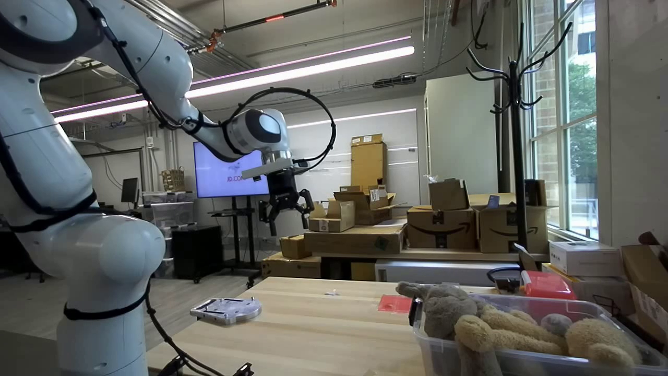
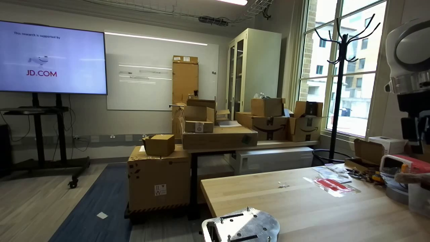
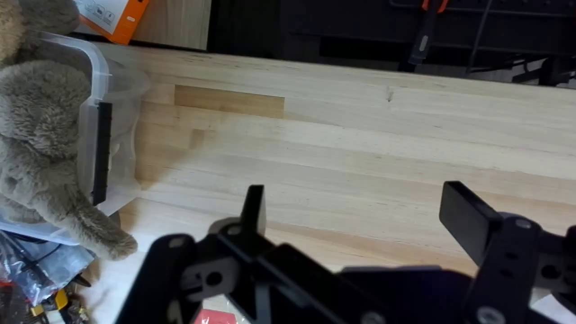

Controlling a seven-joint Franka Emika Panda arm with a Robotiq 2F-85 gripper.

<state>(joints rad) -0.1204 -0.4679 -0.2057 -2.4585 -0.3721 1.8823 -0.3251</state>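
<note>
My gripper (image 1: 289,223) is black and hangs high above the wooden table (image 1: 313,334), pointing down. In the wrist view its two fingers (image 3: 353,202) stand wide apart with only tabletop (image 3: 337,148) seen between them. It holds and touches nothing. Part of it shows at the right edge of an exterior view (image 2: 418,144). A clear plastic bin (image 3: 123,153) stands on the table, also in an exterior view (image 1: 429,352). It holds a grey plush toy (image 3: 45,108) and tan plush (image 1: 522,331). A flat red piece (image 1: 395,304) lies on the table, partly hidden in the wrist view (image 3: 215,317).
A silver metal plate (image 1: 227,309) sits at a table corner, also in an exterior view (image 2: 245,225). Tools and bags (image 3: 54,288) lie beside the bin. An orange and white box (image 3: 123,22) is near it. Cardboard boxes (image 1: 441,227) and a coat rack (image 1: 516,156) stand behind.
</note>
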